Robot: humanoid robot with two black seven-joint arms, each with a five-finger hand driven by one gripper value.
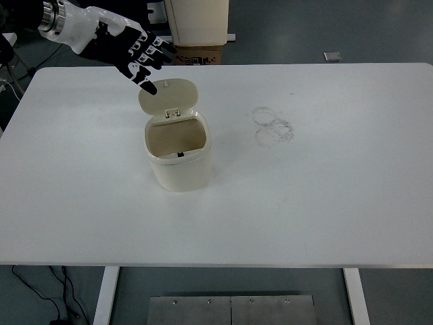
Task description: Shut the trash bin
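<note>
A small cream trash bin (179,156) stands on the white table (325,189), left of centre. Its oval lid (168,95) is hinged at the back and stands upright, leaving the empty inside showing. My left hand (139,54), black with white knuckle plates, reaches in from the upper left with its fingers spread and holding nothing. One fingertip hangs just above the lid's upper left edge; I cannot tell whether it touches. The right arm is out of view.
Faint grey ring marks (273,125) stain the table right of the bin. Beyond the far edge stand a cream object on a cardboard box (198,53) and a small grey item (332,57) on the floor.
</note>
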